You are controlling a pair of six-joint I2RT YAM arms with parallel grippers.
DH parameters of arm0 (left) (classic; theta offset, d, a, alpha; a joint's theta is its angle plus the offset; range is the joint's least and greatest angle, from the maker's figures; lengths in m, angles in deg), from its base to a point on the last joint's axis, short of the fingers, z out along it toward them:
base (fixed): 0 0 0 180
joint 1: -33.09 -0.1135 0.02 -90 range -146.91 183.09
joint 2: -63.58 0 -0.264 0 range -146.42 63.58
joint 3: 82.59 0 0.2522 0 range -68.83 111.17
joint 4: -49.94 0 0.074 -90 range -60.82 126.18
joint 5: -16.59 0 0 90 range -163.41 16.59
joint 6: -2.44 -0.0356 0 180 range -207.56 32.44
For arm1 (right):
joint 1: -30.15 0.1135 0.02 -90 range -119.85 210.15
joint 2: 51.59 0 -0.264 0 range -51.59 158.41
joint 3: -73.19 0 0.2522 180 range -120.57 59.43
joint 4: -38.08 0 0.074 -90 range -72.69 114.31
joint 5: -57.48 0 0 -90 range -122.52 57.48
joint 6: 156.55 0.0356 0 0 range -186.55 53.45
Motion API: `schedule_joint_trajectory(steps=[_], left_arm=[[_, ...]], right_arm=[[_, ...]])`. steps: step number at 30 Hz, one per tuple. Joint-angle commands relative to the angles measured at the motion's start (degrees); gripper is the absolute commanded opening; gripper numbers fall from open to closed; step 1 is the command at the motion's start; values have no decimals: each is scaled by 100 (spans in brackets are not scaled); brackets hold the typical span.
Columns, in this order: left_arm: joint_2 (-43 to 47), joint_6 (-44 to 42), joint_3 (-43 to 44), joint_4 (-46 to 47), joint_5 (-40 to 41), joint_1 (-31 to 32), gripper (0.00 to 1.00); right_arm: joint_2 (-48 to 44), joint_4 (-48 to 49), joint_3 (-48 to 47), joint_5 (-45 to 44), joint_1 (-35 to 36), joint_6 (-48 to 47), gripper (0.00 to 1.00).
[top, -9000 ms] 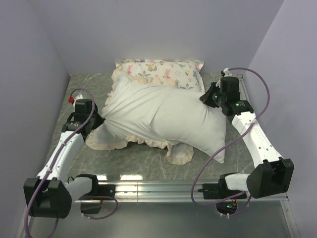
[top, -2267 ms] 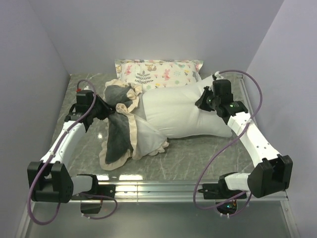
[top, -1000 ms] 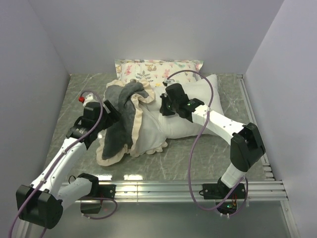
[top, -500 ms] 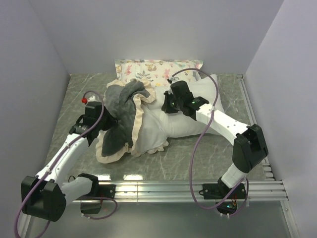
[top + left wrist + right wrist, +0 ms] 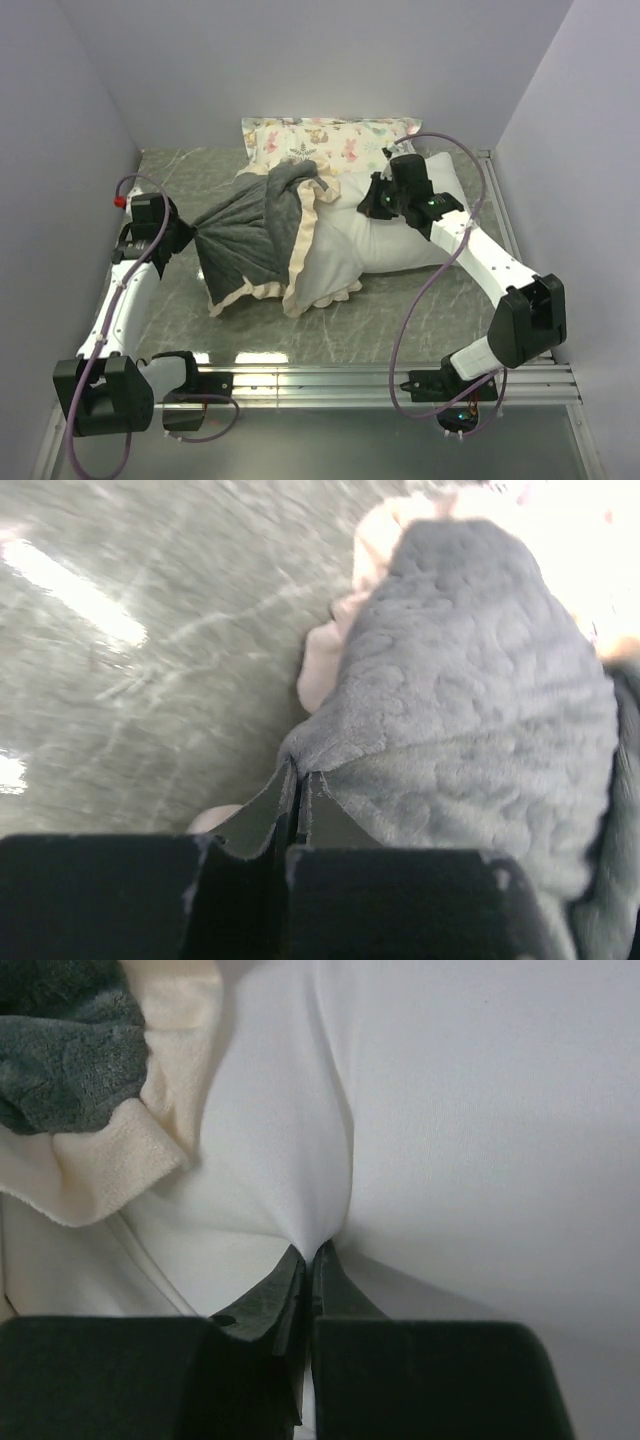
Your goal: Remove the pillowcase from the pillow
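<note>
The left gripper (image 5: 188,238), jaws clamped on the pillowcase (image 5: 255,235), holds it stretched leftward from the pillow (image 5: 405,248); the right gripper (image 5: 372,205) has its jaws pinching the pillow's white fabric opposite.

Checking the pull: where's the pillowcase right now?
In the top view, the pillowcase lies left of centre, stretched between the left end effector and the pillow.

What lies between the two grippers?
Top external view: the dark grey plush pillowcase with cream frill spans from the left gripper toward the right gripper, which pinches the plump white pillow.
</note>
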Motion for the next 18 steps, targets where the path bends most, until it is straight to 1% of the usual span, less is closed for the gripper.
schedule_joint_trajectory(steps=[1,8,12,14,18], left_arm=[[-109,-30,389,32,1114,-560,0],[-355,-108,759,-56,1167,-1114,0],[-215,-144,986,-170,974,-1684,0],[-57,-179,1101,-214,939,-1774,0],[76,-284,1548,-354,1157,-1862,1]], right_arm=[[-518,-176,-107,-1354,-621,-195,0],[-1062,-370,-107,-1293,-1095,-169,0],[-1564,-458,-115,-1136,-1227,-187,0],[-1704,-563,-273,-1100,-1228,-195,0],[-1819,-722,-467,-1065,-1228,-195,0]])
